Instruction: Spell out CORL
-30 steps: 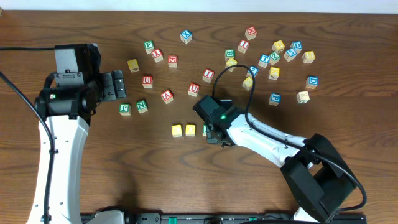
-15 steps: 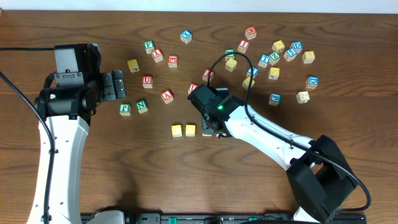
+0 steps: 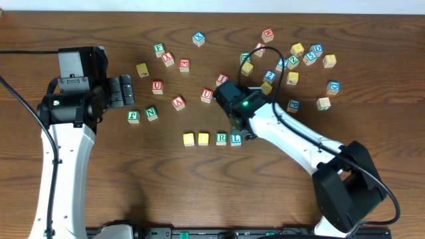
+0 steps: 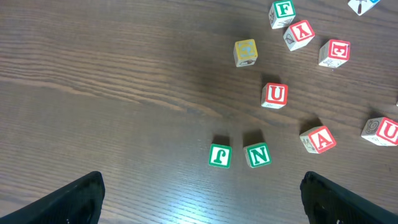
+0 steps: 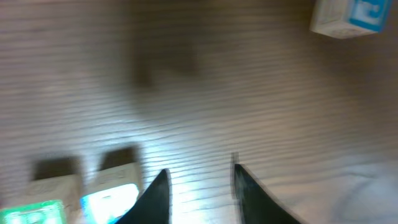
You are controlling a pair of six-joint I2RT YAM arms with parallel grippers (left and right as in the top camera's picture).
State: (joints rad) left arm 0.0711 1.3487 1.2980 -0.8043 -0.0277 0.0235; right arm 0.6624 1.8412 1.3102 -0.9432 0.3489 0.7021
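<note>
Wooden letter cubes for the word are lined up in a straight row with tiny gaps, roughly mid-table and closer to the edge where the arm bases sit: first yellow cube [image 3: 188, 139], second yellow cube [image 3: 203, 139], then the pale R cube [image 3: 221, 139] in green print, then the pale L cube [image 3: 236, 139] in blue print at the right end. Letters on the two yellow ones can't be made out from overhead, tbh. The right gripper [image 5: 200, 180] is hung just beside the L cube, on its far-right side, fingers parted a bit with nothing held. In its wrist view only bare wood is seen in the gap. The left gripper [image 3: 125, 91] is parked well apart near the left edge, spread wide and empty, with the green J cube [image 3: 133, 115] and green N cube [image 3: 152, 113] sat side by side just nearward of it. Red-lettered cubes [image 3: 178, 102] are scattered between, and a denser bunch of mixed cubes [image 3: 297, 49] is spread toward the far right corner of the table [image 3: 153, 192].
</note>
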